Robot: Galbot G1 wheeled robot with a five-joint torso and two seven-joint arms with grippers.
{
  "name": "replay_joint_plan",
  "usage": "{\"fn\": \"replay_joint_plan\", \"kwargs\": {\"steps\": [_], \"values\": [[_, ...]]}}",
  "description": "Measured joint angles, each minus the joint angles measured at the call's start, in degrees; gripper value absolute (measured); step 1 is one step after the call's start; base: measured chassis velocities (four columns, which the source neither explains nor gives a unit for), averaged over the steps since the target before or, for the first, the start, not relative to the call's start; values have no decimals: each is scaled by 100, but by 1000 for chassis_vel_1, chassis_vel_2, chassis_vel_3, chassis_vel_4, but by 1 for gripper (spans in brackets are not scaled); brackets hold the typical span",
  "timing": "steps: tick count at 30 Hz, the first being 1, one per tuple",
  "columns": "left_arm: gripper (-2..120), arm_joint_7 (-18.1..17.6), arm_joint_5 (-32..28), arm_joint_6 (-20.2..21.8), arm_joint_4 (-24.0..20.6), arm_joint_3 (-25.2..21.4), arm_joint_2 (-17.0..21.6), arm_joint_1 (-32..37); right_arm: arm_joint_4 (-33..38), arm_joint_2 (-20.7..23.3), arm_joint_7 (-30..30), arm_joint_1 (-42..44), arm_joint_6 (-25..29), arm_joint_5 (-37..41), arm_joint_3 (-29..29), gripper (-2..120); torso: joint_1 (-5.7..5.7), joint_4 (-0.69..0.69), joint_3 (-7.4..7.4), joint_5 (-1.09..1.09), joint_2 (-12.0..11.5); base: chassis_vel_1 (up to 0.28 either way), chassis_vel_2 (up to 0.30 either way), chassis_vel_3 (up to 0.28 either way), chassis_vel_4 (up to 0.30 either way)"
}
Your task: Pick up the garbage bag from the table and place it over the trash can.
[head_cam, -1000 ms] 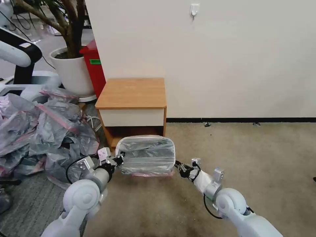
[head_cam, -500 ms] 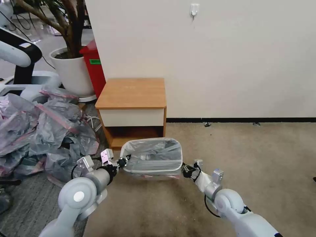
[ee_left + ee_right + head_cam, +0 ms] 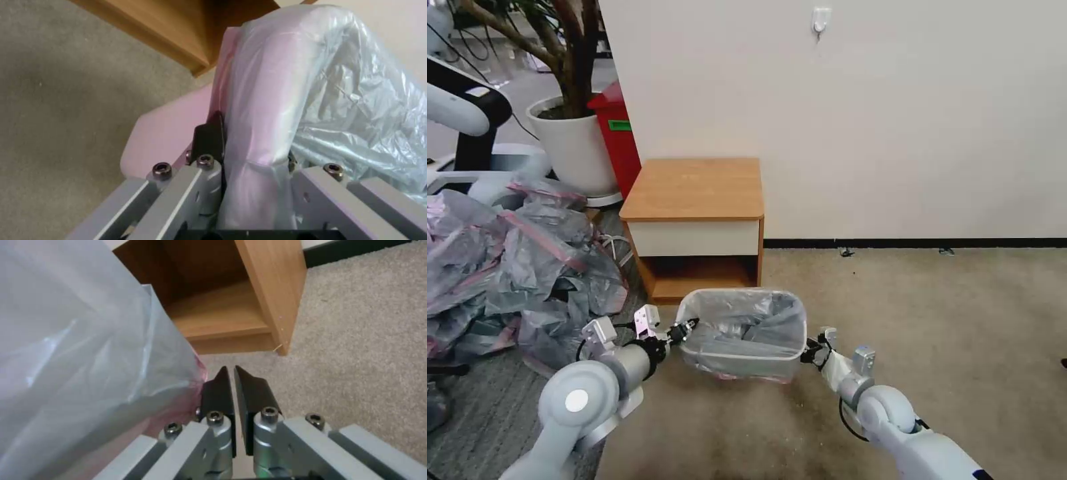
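The garbage bag (image 3: 740, 327) is pulled over the trash can (image 3: 746, 355), w/ its pink band hanging below the rim outside the can. The can sits on the carpet in front of the table (image 3: 695, 189). Left gripper (image 3: 679, 331) is at the can's left side, clenched on the bag-covered rim. Right gripper (image 3: 808, 351) is beside the right side, jaws pressed together, holding nothing.

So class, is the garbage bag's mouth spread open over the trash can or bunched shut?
Spread open. The garbage bag lines the trash can, its film folded over the rim, with the left hand and right hand at opposite ends.
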State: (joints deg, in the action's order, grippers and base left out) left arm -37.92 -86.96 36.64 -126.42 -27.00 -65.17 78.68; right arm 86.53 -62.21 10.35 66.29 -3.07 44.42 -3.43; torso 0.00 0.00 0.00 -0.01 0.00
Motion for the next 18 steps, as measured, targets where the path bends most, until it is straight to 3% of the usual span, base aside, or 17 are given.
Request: {"fn": "replay_joint_plan", "kwargs": {"steps": [18], "values": [[9, -47, -148, 152, -54, -67, 17, 62, -93, 6, -101, 53, 217, -230, -41, 6, 0, 0, 0, 1, 0, 0, 0, 0, 0]]}}
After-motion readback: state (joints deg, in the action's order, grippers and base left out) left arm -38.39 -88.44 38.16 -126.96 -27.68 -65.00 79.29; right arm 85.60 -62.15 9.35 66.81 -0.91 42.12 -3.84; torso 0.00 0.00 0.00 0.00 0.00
